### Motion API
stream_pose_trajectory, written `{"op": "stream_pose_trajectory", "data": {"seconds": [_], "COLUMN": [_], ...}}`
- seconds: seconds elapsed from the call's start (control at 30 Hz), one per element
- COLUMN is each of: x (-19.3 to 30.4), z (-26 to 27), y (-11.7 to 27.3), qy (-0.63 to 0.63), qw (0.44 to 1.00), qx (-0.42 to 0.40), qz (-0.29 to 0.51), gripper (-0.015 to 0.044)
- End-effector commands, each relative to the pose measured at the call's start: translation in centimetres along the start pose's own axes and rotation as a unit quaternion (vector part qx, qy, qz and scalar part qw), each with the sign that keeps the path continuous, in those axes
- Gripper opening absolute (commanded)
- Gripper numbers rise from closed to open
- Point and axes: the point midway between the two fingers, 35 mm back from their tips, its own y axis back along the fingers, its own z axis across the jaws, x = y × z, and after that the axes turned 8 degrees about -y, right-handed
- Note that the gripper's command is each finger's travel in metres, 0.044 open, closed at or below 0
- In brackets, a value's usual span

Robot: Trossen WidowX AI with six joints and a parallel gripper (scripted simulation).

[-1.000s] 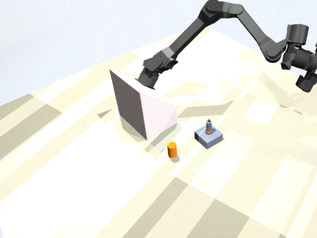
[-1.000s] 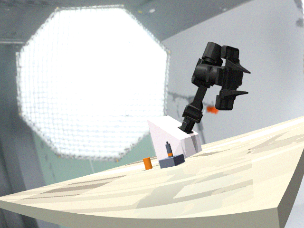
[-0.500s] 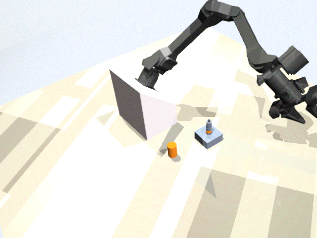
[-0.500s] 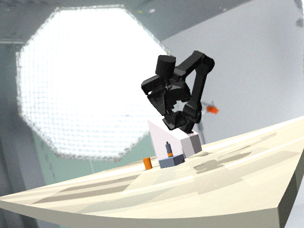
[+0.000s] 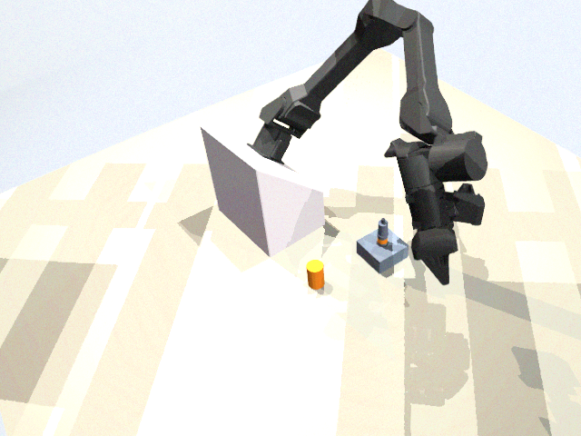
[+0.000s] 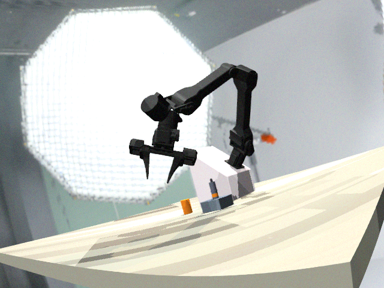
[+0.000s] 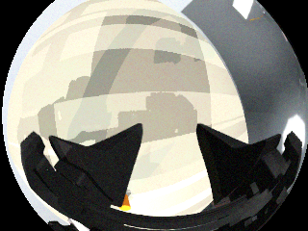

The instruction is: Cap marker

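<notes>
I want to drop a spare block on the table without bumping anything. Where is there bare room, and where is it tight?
Bare table stretches in front of the cap, and off to the camera's left of the white base block. It is crowded where the cap, the holder block with the marker, and the open gripper cluster.

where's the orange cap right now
In the top view the cap stands upright on the table, left of the holder block and in front of the white pedestal, untouched.
</notes>
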Motion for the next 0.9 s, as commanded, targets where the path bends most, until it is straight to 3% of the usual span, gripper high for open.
{"op": "stream_pose_trajectory", "data": {"seconds": [0.0, 0.2, 0.4, 0.77, 0.87], "x": [7.3, 15.2, 20.6, 20.7, 21.5], "z": [-1.1, -0.3, 2.6, 2.7, 3.5], "y": [1.4, 4.5, 8.0, 8.1, 6.0], "qy": [-0.173, -0.389, -0.569, -0.574, -0.574], "qw": [0.981, 0.904, 0.781, 0.776, 0.776], "qx": [-0.007, -0.014, -0.048, -0.049, -0.049], "qz": [0.085, 0.178, 0.254, 0.256, 0.256], "gripper": [0.0256, 0.0256, 0.0256, 0.0256, 0.0256]}}
